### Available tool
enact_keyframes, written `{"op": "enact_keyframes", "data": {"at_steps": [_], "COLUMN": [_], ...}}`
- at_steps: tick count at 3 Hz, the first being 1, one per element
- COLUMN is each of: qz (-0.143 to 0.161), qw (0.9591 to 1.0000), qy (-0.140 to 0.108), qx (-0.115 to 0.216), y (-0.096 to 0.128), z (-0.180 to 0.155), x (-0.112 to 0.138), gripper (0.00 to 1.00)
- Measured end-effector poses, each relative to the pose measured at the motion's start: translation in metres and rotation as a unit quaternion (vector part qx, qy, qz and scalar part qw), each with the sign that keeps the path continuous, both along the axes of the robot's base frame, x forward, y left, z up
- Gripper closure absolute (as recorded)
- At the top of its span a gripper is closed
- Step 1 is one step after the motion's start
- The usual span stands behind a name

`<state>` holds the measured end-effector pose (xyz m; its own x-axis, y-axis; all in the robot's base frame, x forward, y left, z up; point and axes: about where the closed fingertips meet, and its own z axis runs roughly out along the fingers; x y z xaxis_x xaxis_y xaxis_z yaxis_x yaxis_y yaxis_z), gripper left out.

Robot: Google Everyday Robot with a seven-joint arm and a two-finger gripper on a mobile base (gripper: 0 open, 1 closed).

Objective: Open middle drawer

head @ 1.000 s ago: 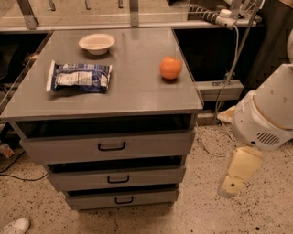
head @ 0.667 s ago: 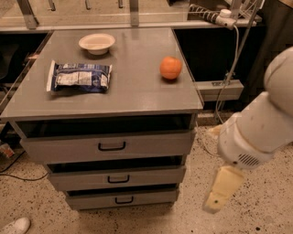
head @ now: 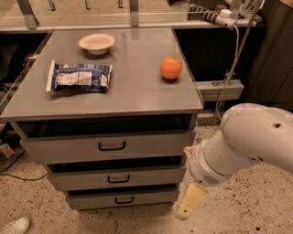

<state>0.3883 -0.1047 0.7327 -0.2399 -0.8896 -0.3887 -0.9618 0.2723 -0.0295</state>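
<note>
The middle drawer (head: 146,176) is the grey front with a small black bar handle (head: 118,179), between the taller top drawer (head: 64,149) and the narrow bottom drawer (head: 91,200). A dark gap shows above each front. My gripper (head: 188,205) hangs at the end of the white arm (head: 238,146), low at the cabinet's front right corner. It is level with the bottom drawer, to the right of and below the middle drawer's handle, and apart from it. It holds nothing that I can see.
On the grey cabinet top (head: 132,91) lie a blue snack bag (head: 79,77), a white bowl (head: 96,43) and an orange (head: 170,67). A cable and power strip (head: 215,13) hang at the back right. A white shoe (head: 16,226) is on the speckled floor at the bottom left.
The arm has swung left, from right of the cabinet to its front right corner. The gripper is now lower and closer to the drawers. The drawers have not moved.
</note>
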Motion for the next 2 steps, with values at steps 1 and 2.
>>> {"op": "enact_keyframes", "data": {"at_steps": [1,2], "qz": [0.000,-0.003], "qw": [1.0000,0.9999], "qy": [0.000,-0.002], "qx": [0.000,0.014], "y": [0.000,0.016], "z": [0.000,-0.026], "x": [0.000,-0.005], "gripper": [0.00,0.00]}}
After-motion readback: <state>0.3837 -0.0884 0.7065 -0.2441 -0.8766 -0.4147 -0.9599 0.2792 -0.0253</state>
